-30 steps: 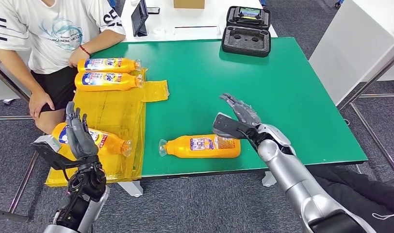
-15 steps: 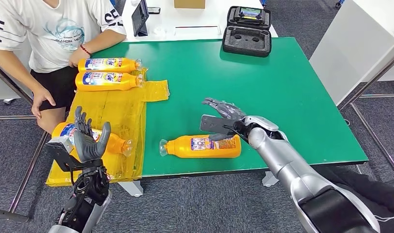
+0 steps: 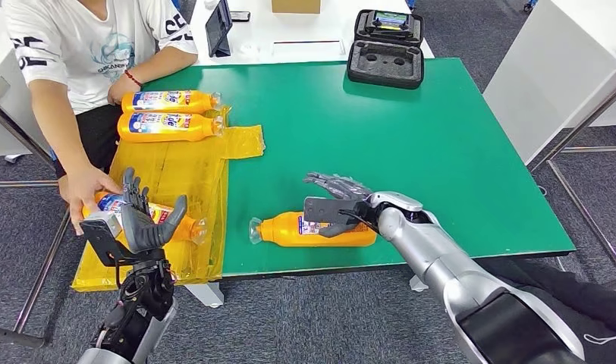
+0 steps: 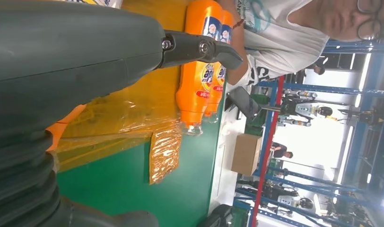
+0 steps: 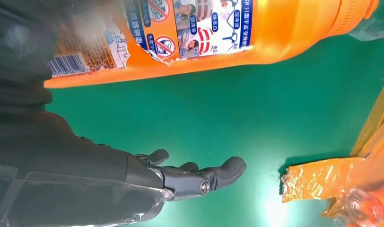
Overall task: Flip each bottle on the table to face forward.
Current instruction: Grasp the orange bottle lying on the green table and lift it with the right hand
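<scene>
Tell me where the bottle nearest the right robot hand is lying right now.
In the head view the bottle lies on its side on the green table near the front edge, just right of the yellow plastic sheet, with the right robot hand over it.

Bright even light; wrist closeups perhaps blurred.

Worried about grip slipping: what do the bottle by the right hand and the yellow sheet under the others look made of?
Orange bottle: likely smooth, glossy plastic with a printed label, torn at one edge in the right wrist view. Yellow sheet: thin translucent plastic film, crinkled and shiny. Both probably slick.
</scene>
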